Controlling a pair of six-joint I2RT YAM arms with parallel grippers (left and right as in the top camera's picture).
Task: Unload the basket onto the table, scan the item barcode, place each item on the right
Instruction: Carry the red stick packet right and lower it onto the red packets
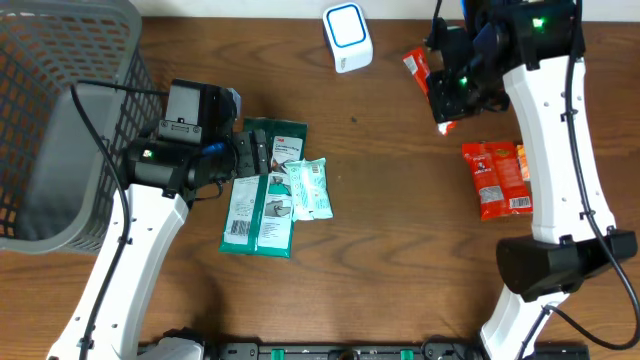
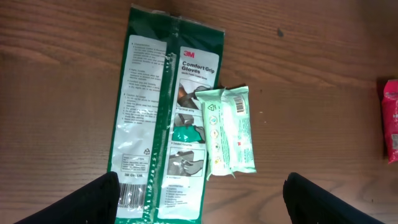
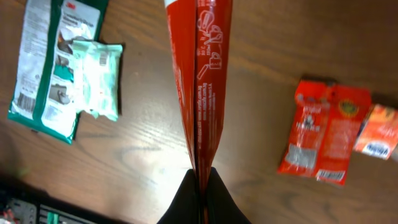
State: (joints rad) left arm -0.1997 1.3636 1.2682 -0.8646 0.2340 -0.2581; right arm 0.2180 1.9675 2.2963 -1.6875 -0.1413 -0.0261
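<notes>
**Packet pinched in the right claw, beside the scanner**

The red packet [image 3: 202, 81] is caught by one end in the right gripper [image 3: 202, 180], whose fingers are pressed tight together on it, so the wrist camera sees the packet almost edge-on with white printing along its fold. From overhead the packet shows only as red patches on either side of the gripper. It lies just to the right of the white, blue-faced scanner [image 1: 347, 37] and apart from it.

Further right of the scanner and nearer the robot, a second red packet [image 1: 495, 178] lies flat on the table [image 1: 400, 230], with an orange packet [image 3: 379, 130] touching its right edge.

Left of the scanner and nearer the robot lies a green glove pack [image 2: 155, 112]. A pale wipes pack [image 2: 227, 130] rests partly on its right edge. The left gripper [image 2: 200, 183] hangs over these two with its fingers spread wide, holding nothing.

Far to the scanner's left stands a grey mesh basket [image 1: 60, 120].
</notes>
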